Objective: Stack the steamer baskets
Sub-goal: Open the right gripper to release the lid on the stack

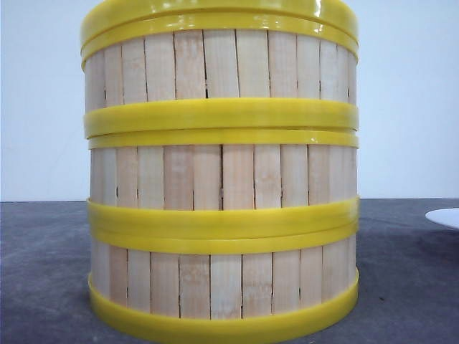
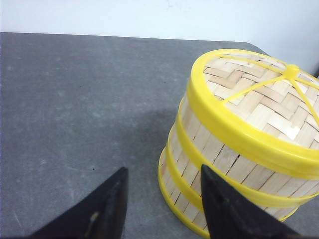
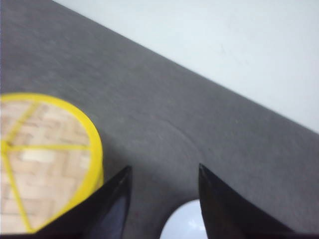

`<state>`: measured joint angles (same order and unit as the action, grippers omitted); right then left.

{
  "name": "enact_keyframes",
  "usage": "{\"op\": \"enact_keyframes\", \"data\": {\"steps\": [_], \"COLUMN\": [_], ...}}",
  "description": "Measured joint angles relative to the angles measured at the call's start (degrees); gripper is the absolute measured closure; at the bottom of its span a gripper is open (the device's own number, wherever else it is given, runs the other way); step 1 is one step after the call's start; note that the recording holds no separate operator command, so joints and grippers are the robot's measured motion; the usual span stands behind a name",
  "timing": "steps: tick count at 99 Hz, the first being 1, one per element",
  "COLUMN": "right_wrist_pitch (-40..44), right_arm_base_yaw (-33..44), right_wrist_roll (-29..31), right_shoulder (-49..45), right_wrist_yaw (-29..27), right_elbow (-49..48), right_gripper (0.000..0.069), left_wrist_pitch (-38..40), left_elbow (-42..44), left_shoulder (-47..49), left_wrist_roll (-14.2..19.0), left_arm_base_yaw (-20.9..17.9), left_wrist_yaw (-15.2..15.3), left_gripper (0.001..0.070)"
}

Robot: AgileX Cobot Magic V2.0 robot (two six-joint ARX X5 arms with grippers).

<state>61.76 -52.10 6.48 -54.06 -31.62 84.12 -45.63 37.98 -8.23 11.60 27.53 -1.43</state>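
Steamer baskets: three stacked, lid on top, mid tabletop
Left claw: open, empty, beside stack's base
Right claw: open, empty, between stack and white plate
Advice: withdraw straight, avoid nudging rims

I can read no text, label, brand, number or sign in any of my views. The slats and yellow rims of the steamer baskets are plain, the woven lid at the right of my left wrist view bears no marking, and the grey worktop and the pale wall behind it carry no writing.
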Motion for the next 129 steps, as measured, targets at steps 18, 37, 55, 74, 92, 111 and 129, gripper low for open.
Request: {"op": "enact_keyframes", "data": {"steps": [18, 37, 55, 74, 92, 111, 129], "right_wrist_pitch": [-5.4, -5.9, -6.4, -6.4, -6.4, -6.4, -6.4], "right_arm_base_yaw": [0.0, 0.0, 0.0, 0.0, 0.0, 0.0, 0.0], "right_wrist_roll": [5.6, 10.4, 11.5, 11.8, 11.8, 11.8, 11.8], "right_shoulder": [9.1, 12.9, 13.1, 13.0, 13.0, 13.0, 13.0], "right_wrist_yaw": [-0.1, -0.1, -0.1, -1.3, -2.7, -2.7, -2.7], "right_elbow": [-17.0, -23.0, -23.0, -23.0, -23.0, -23.0, -23.0], "right_gripper": [0.0438, 0.0438, 0.0438, 0.0645, 0.0685, 0.0686, 0.0686], "left_wrist_pitch": [0.0, 0.0, 1.0, 1.3, 1.3, 1.2, 1.2], "left_elbow": [0.0, 0.0, 0.0, 0.0, 0.0, 0.0, 0.0], "left_shoulder": [0.0, 0.0, 0.0, 0.0, 0.0, 0.0, 0.0], "left_wrist_roll": [0.0, 0.0, 0.0, 0.0, 0.0, 0.0, 0.0], "left_arm_base_yaw": [0.0, 0.0, 0.0, 0.0, 0.0, 0.0, 0.0], "left_wrist_yaw": [0.0, 0.0, 0.0, 0.1, 0.1, 0.1, 0.1], "left_gripper": [0.0441, 0.0441, 0.0449, 0.0669, 0.0682, 0.0682, 0.0682]}}
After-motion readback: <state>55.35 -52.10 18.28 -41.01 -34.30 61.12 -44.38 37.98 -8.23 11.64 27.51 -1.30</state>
